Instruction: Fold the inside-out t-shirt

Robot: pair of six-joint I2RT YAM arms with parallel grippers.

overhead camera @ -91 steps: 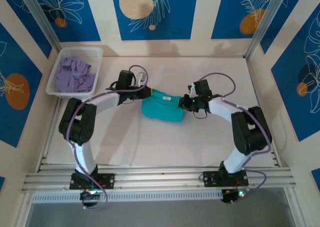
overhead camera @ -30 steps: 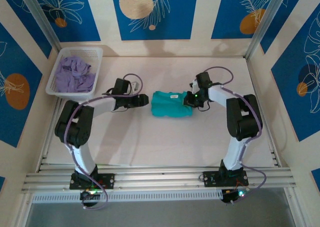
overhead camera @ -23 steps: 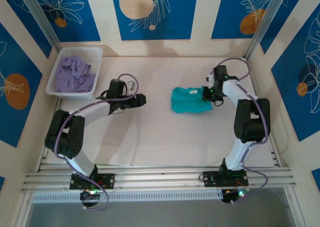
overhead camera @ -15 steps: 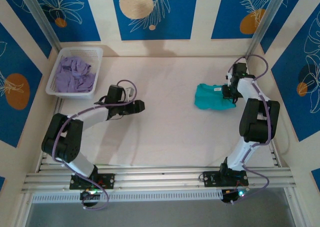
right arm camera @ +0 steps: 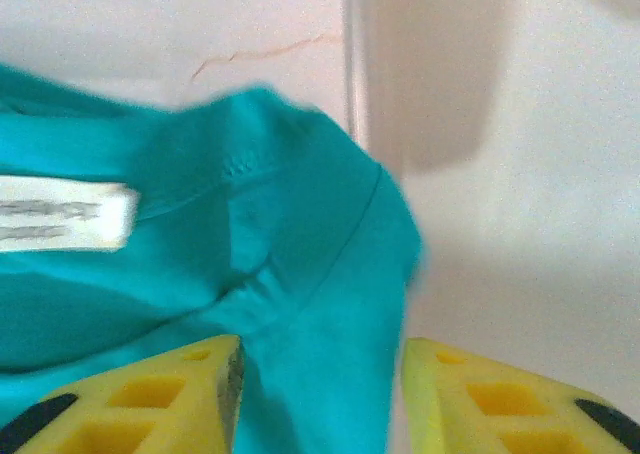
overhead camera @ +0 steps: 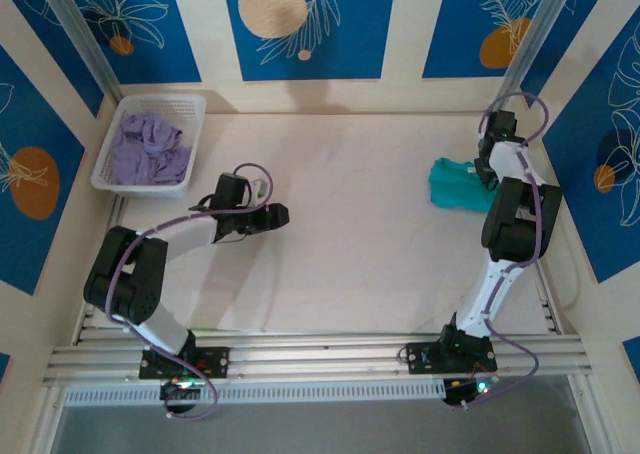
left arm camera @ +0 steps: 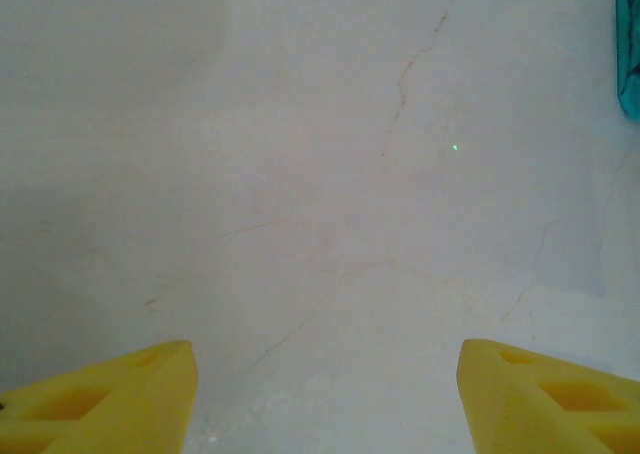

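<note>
Overhead, the t-shirt (overhead camera: pixel 455 184) is a teal lump far right; close up, stitched knit, white tag (right arm camera: pixel 60 214); right gripper (right arm camera: pixel 320 374) and left gripper (left arm camera: pixel 325 394) released.

A white slatted plastic basket (overhead camera: pixel 112 160) sits at the far left corner of the pale surface (overhead camera: pixel 350 244), holding crumpled lavender garments (overhead camera: pixel 148 149). Blue wall panels (overhead camera: pixel 303 24) with white leaf outlines and orange discs enclose the space. Aluminium rails (overhead camera: pixel 320 359) run along the near edge. A thin brownish crack line (left arm camera: pixel 415 59) marks the surface.
</note>
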